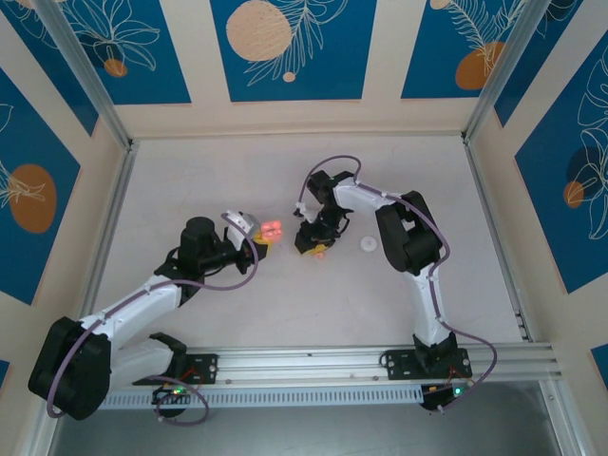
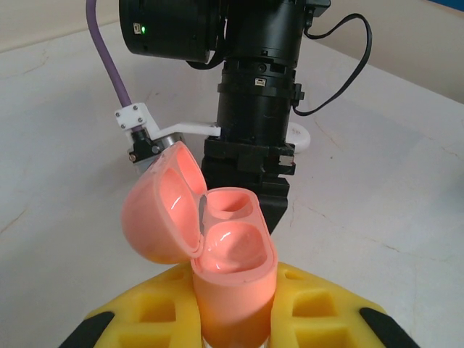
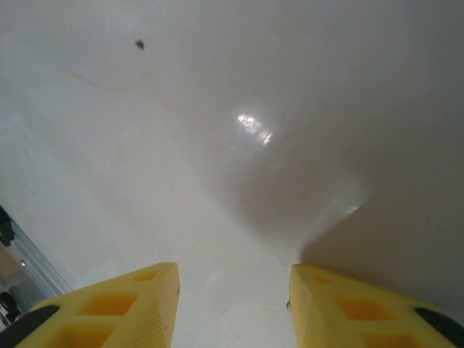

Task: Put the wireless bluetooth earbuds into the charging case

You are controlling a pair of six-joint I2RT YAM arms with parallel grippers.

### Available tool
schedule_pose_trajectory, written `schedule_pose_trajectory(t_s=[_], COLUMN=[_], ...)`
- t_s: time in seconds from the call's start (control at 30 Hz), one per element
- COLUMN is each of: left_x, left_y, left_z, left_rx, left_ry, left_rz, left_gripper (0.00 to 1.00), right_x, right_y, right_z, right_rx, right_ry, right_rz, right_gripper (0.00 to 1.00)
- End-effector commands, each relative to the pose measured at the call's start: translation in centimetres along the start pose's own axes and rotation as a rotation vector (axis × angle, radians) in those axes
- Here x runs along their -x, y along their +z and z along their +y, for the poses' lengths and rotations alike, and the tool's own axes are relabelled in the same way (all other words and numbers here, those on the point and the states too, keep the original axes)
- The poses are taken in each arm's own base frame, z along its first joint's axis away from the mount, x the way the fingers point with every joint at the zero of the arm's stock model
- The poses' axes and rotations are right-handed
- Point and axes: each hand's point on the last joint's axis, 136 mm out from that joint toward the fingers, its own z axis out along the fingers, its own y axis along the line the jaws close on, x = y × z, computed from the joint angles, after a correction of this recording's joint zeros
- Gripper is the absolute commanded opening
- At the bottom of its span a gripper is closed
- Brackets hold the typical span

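The salmon-pink charging case point(image 2: 235, 290) stands upright between the yellow fingers of my left gripper point(image 2: 232, 322), which is shut on it. Its lid point(image 2: 161, 210) is hinged open to the left, and both wells point(image 2: 233, 246) look empty. From above, the case point(image 1: 273, 229) sits at table centre, with my left gripper point(image 1: 264, 239) just left of it. My right gripper point(image 1: 313, 243) hangs close to the case's right, pointing down. Its fingers point(image 3: 138, 297) stand apart around my right gripper point(image 3: 233, 283) over bare table. A small pinkish spot point(image 1: 321, 252) shows at its tip, too small to identify as an earbud.
A small white round piece point(image 1: 366, 244) lies on the table right of the right gripper, and shows as a white piece point(image 2: 301, 138) behind the right arm's black wrist point(image 2: 257, 109). White table point(image 1: 237, 171) inside walled sides; a metal rail point(image 1: 380, 361) runs along the near edge.
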Motion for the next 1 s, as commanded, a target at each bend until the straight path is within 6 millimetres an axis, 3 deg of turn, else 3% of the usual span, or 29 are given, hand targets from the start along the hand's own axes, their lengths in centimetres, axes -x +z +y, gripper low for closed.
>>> schedule_pose_trajectory(t_s=[0.0, 0.2, 0.4, 0.5, 0.67, 0.87, 0.97], left_x=[1.4, 1.4, 1.4, 1.4, 1.3, 1.2, 1.2], left_y=[-0.6, -0.9, -1.0, -1.0, -1.0, -0.7, -0.6], left_z=[0.2, 0.1, 0.0, 0.0, -0.1, -0.1, -0.2], left_rx=[0.011, 0.015, 0.010, 0.009, 0.006, -0.006, -0.012], left_ry=[0.021, 0.024, 0.021, 0.020, 0.020, 0.019, 0.020], left_rz=[-0.030, -0.029, -0.029, -0.030, -0.033, -0.031, -0.032], left_gripper=[0.13, 0.13, 0.13, 0.13, 0.13, 0.13, 0.13], right_x=[-1.5, -3.7, -4.4, -4.1, -5.0, -7.7, -7.9], right_y=[0.2, -0.1, -2.7, -4.6, -6.6, -4.8, -3.6], right_z=[1.3, 2.0, 3.1, 3.6, 3.1, 1.9, 1.1], right_rx=[0.038, 0.018, -0.010, -0.020, -0.012, 0.007, -0.002], right_ry=[-0.043, -0.082, -0.076, 0.022, 0.335, 0.523, 0.537], right_rz=[0.063, 0.106, 0.058, -0.009, -0.104, -0.090, -0.082], right_gripper=[0.43, 0.41, 0.42, 0.43, 0.46, 0.46, 0.49])
